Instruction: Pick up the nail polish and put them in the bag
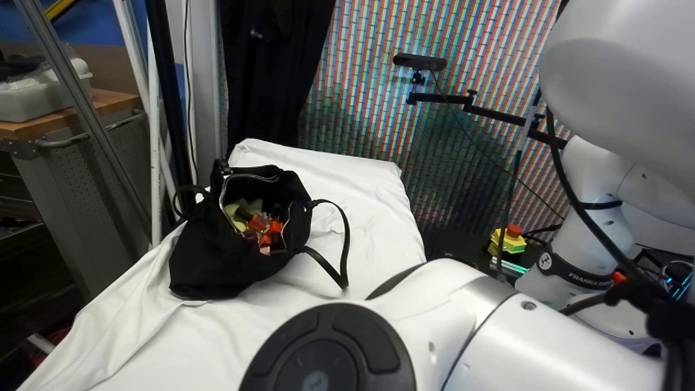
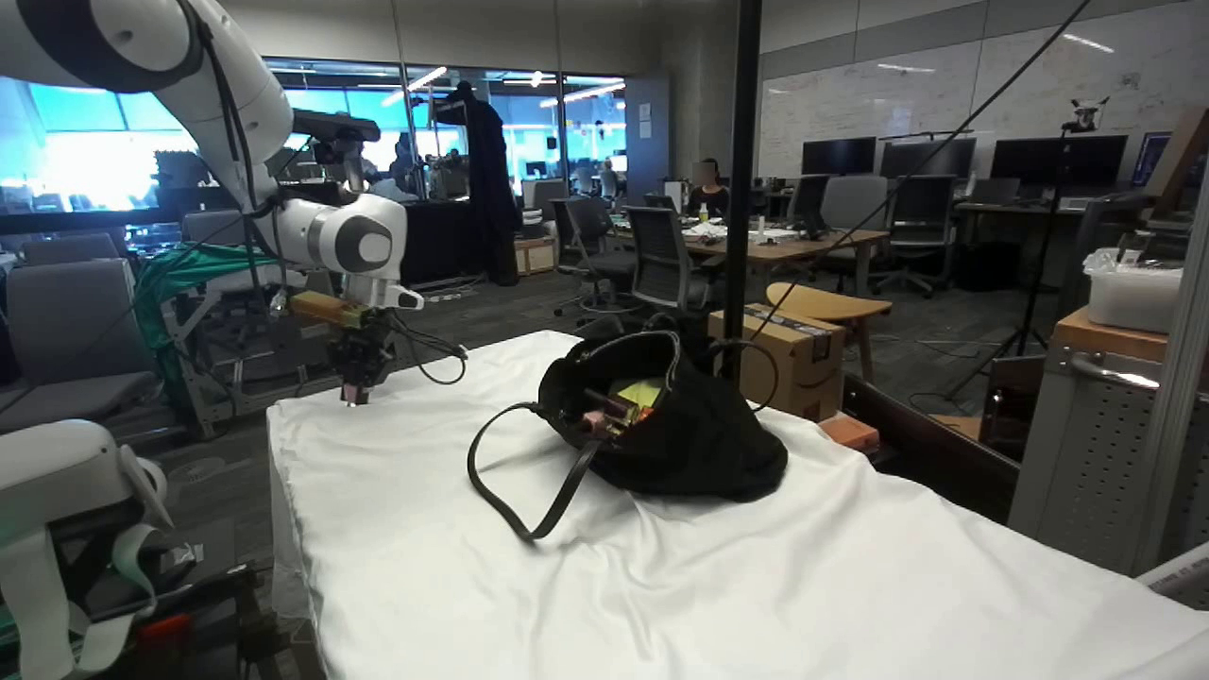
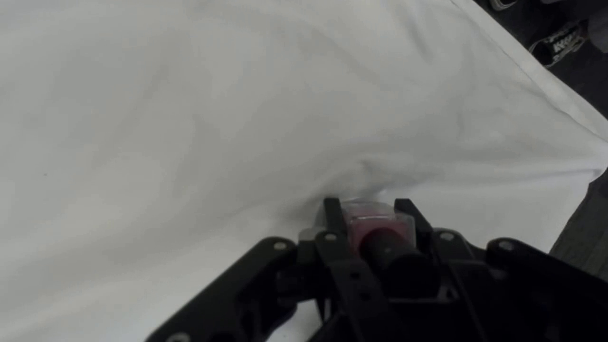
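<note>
A single nail polish bottle (image 3: 380, 224) is pinched between the two black fingers (image 3: 335, 216) of the gripper (image 3: 370, 209). Its clear glass is clasped from either side, its red-pink contents are seen in the gap, and its dark cap is directed back toward the wrist camera. In an exterior view the same bottle is noted at the gripper's lower end, near an edge of the white cloth (image 2: 453, 604); whether the cloth is touched cannot be determined.

The black bag (image 1: 217, 266) is found on the cloth, well apart from the gripper. Its mouth is spread open. Inside, several nail polish bottles (image 1: 258, 223) with red-orange bodies are seen heaped together beside a yellow-green item (image 1: 252, 206); an exact count cannot be made. In both exterior views one looped handle (image 2: 570, 488) is draped onto the cloth.

Beyond the bag, in an exterior view, a cardboard box (image 2: 801, 373) is observed. Near the white arm (image 1: 597, 233), a red button (image 1: 514, 231) is mounted on a yellow housing (image 1: 507, 245).
</note>
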Motion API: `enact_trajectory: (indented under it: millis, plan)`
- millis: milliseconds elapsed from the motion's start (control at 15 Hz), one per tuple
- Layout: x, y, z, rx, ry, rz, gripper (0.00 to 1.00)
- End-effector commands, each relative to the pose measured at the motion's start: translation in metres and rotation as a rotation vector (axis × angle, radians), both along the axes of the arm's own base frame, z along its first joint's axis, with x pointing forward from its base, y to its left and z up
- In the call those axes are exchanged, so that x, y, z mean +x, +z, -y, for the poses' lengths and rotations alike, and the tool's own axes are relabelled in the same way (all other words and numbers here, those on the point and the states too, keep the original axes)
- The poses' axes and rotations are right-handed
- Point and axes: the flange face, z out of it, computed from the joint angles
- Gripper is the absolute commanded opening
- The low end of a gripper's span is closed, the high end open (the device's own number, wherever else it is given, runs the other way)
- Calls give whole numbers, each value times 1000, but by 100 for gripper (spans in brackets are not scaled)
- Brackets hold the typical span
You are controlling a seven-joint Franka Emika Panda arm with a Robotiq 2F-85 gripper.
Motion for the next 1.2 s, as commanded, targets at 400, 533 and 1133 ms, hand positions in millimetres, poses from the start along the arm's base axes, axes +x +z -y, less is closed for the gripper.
enact_trajectory:
  millis: [400,533,1133]
  plan:
    - [52,21,47,-33,-36,21,20]
    - [65,28,59,-34,-55,33,20]
    - [124,89,139,-65,-165,142,20]
